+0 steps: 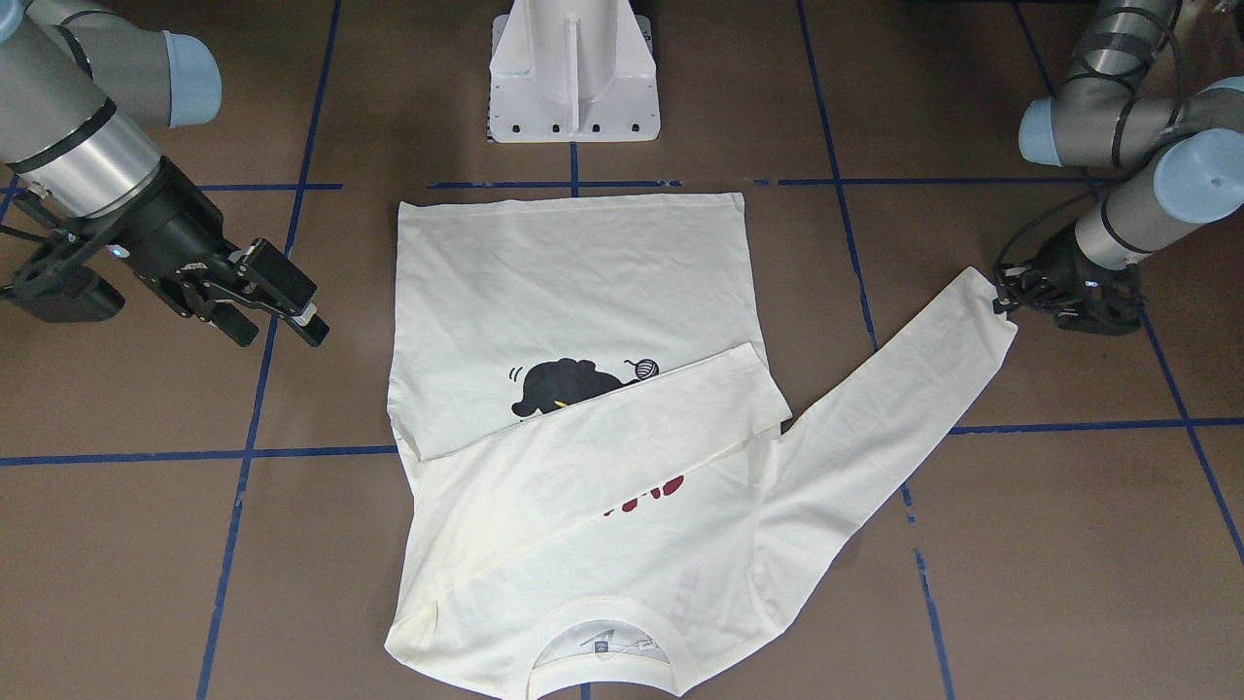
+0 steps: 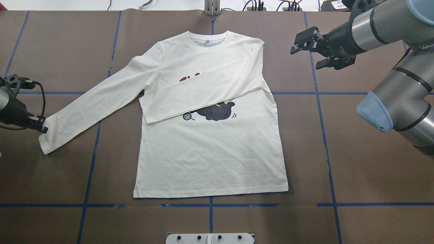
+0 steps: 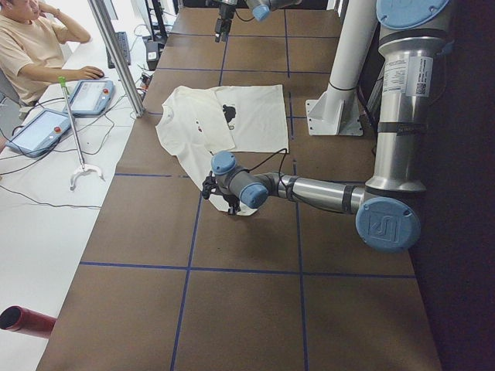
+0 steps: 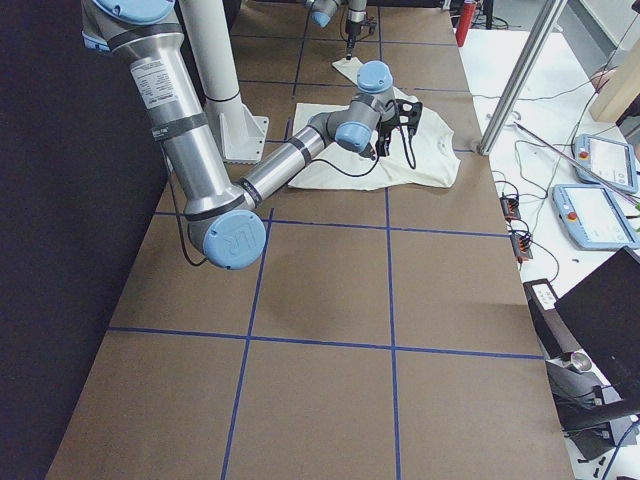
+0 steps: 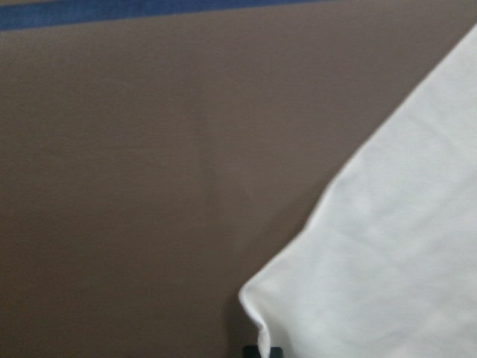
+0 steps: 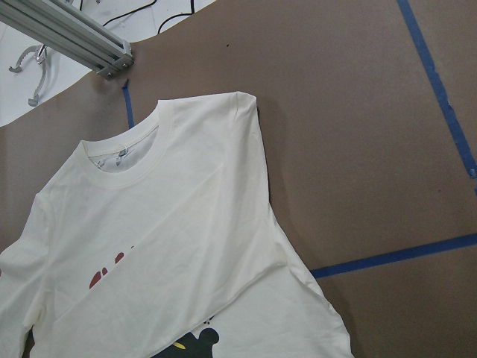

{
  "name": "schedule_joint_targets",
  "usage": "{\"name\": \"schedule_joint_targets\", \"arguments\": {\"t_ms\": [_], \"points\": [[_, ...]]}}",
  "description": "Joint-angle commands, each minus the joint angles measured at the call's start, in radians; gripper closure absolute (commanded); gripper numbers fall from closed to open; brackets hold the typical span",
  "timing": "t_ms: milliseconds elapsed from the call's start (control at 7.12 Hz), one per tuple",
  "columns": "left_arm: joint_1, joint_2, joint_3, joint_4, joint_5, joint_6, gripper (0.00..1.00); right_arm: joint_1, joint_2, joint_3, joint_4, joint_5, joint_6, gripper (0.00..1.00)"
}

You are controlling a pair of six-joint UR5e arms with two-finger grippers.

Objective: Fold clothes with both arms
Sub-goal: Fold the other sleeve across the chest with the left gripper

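Note:
The cream-white shirt lies flat, print up, collar at the table's far side. One sleeve is folded across the chest and covers most of the dark red lettering; the black cat shows below it. The other sleeve stretches out flat towards my left arm. My left gripper sits low at the table, shut on that sleeve's cuff; a dark fingertip shows at the cuff's corner. My right gripper hangs open and holds nothing, apart from the shirt beside its shoulder.
The white pedestal base stands just behind the shirt's hem. Blue tape lines cross the brown tabletop. Beyond the table's far edge are an aluminium post, tablets and a seated person.

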Motion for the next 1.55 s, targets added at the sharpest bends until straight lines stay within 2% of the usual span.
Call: {"name": "schedule_joint_targets", "arguments": {"t_ms": [0,140,281,421,562,702,843,983,1124,1264,1405], "points": [[0.001,-0.144,-0.145,0.012,-0.084,-0.184,1.0,0.033,-0.048,0.034,0.001,0.016,-0.014,0.01],[0.023,-0.299,-0.14,0.012,-0.07,-0.36,1.0,0.059,-0.094,0.04,0.011,0.02,-0.026,0.01],[0.113,-0.46,-0.123,0.015,-0.003,-0.53,1.0,0.099,-0.132,0.051,0.011,0.026,-0.101,0.0],[0.2,-0.683,-0.024,0.046,0.178,-0.681,1.0,0.119,-0.185,0.065,0.011,0.03,-0.179,0.0],[0.315,-0.875,0.155,0.067,0.331,-0.725,1.0,0.121,-0.209,0.065,0.011,0.028,-0.204,0.0],[0.38,-1.041,0.377,0.031,0.417,-0.748,1.0,0.122,-0.212,0.066,0.012,0.028,-0.205,0.0],[0.424,-1.128,0.546,-0.06,0.474,-0.753,1.0,0.122,-0.224,0.075,0.012,0.03,-0.206,0.0],[0.472,-1.121,0.598,-0.142,0.554,-0.753,1.0,0.121,-0.237,0.089,0.023,0.031,-0.203,0.0],[0.475,-1.133,0.641,-0.191,0.591,-0.759,0.71,0.121,-0.261,0.094,0.053,0.031,-0.198,0.0],[0.471,-1.132,0.643,-0.198,0.591,-0.796,0.29,0.119,-0.267,0.094,0.076,0.031,-0.191,0.0],[0.431,-1.129,0.626,-0.193,0.584,-0.813,0.27,0.106,-0.266,0.095,0.08,0.03,-0.188,0.0]]}}
